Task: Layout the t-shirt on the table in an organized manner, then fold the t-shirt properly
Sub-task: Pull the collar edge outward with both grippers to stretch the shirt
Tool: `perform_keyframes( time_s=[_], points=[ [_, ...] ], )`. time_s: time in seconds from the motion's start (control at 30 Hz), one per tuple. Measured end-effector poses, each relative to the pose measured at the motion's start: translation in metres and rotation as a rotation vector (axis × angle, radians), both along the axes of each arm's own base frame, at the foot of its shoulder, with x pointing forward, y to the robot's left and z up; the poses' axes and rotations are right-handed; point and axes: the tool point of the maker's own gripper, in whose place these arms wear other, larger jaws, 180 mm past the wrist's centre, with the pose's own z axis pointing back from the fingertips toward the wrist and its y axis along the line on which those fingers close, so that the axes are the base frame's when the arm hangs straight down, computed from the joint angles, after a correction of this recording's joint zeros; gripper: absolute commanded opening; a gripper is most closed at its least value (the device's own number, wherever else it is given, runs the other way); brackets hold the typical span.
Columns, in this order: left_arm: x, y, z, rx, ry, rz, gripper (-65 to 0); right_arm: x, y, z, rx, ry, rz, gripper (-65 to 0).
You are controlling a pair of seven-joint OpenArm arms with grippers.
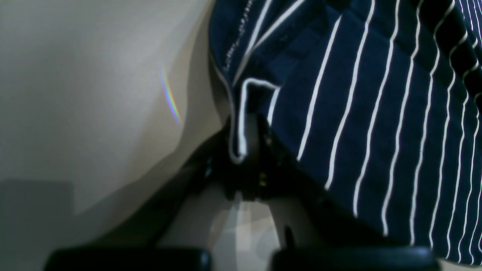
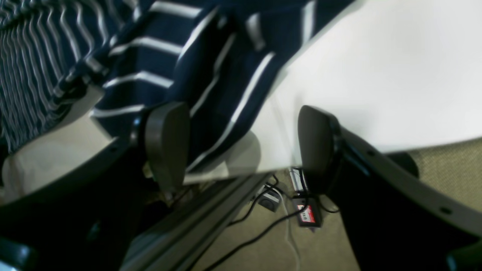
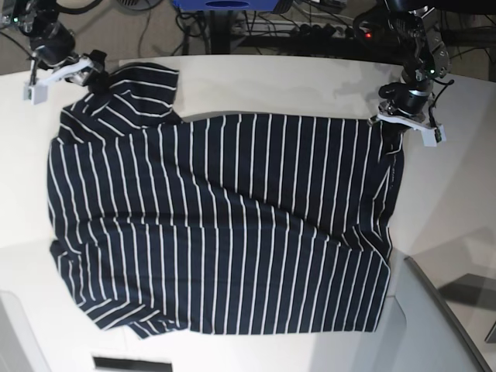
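So the t-shirt (image 3: 225, 225) is lying spread out across most of the white table (image 3: 310, 81), navy with thin white stripes, mostly flat but with some wrinkles and a sleeve bunched up at one far corner. The left gripper (image 1: 246, 150) has its jaws closed right on a corner of the fabric — in the left wrist view you can see a white-edged hem fold pinched between the dark fingers (image 1: 263, 158), with the rest of the striped cloth spreading away above and to one side of the jaws and bare table on the other side. In the base view that left gripper (image 3: 395, 116) sits at the shirt's far corner on that side. The right gripper (image 2: 241, 139) is a different story: jaws standing wide apart, nothing clamped. Its two dark pads (image 2: 167, 145) are at the table edge, and a striped bit of the t-shirt (image 2: 211, 94) — looks like the sleeve — lies just beyond and partly between them, close to one pad, while the other pad is over bare white table. Can't tell if either pad actually touches the cloth, the view's a bit blurry. Below the table edge in that view there's carpet floor (image 2: 444, 169) with some cables (image 2: 263, 229). In the base view the right gripper (image 3: 93, 71) is at the bunched sleeve corner, well apart from the left one across the shirt.
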Motion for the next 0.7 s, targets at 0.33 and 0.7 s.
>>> perform_keyframes(
  time_s=[0.33, 0.7],
  points=[
    [-0.002, 0.0, 0.0, 0.001, 0.003, -0.001, -65.0, 0.01, -0.011, 0.009, -0.033, -0.013, -0.056, -23.3],
    [-0.004, 0.003, 0.0, 0.005, 0.01, -0.009, -65.0, 0.019, -0.008, -0.023, 0.051, 0.015, -0.111, -23.9]
  ],
)
